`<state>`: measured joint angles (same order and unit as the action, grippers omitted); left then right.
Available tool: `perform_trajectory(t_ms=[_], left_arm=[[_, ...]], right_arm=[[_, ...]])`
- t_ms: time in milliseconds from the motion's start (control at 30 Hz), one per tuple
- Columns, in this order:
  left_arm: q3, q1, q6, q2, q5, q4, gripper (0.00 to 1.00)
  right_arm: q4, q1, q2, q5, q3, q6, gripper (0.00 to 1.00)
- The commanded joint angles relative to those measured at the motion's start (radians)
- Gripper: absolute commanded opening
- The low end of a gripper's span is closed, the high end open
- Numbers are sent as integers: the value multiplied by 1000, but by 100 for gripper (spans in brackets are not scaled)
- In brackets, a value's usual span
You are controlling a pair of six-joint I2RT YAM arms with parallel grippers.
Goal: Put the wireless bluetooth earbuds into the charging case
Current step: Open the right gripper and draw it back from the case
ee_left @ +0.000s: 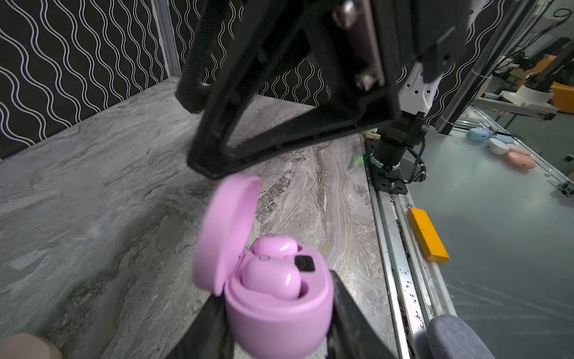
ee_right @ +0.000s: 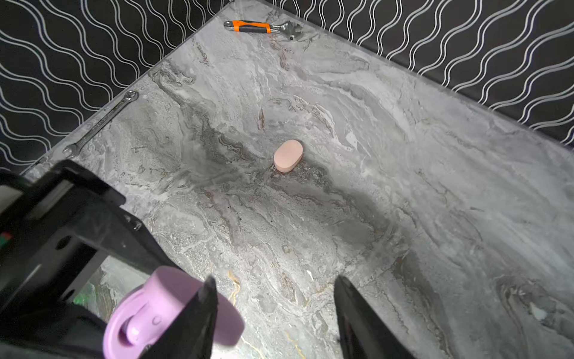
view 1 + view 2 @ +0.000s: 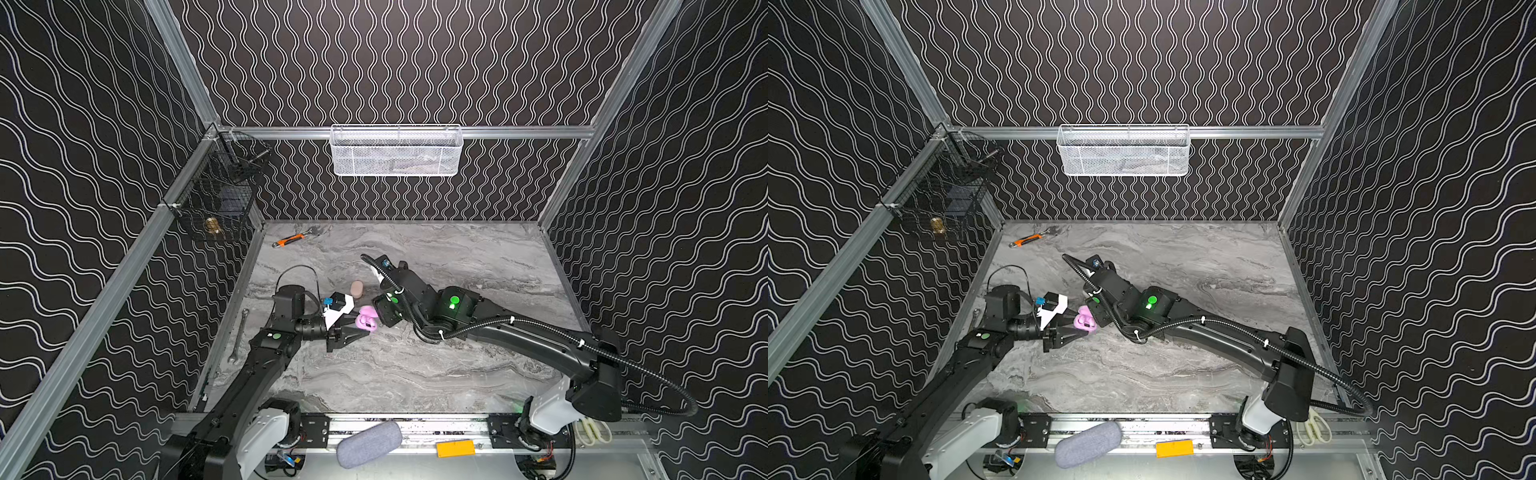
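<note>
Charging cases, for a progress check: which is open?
The lilac plastic case in the left gripper: lid up, two lilac buds inside. The peach oval case lies shut.

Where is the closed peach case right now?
In a top view the peach case lies on the table left of centre, just behind the open lilac case.

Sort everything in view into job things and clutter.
Job: lilac case, lid open, held by the left gripper; two lilac buds in it; right gripper, open, nearby; peach case, shut, likely part of the job.

Clutter: orange wrench; spanner; white basket; black basket; grey pouch; yellow block; scissors.
</note>
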<state>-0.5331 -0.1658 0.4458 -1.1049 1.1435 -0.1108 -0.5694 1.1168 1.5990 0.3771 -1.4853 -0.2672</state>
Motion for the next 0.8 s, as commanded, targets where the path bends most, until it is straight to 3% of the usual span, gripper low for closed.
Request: perform_trajectory(t_ms=[0, 767], left_arm=[[5, 0, -33, -3, -45, 81, 36], [10, -1, -78, -18, -154, 140, 37]], right_arm=[[55, -9, 8, 0, 13, -81, 62], [157, -65, -86, -19, 151, -147, 64]])
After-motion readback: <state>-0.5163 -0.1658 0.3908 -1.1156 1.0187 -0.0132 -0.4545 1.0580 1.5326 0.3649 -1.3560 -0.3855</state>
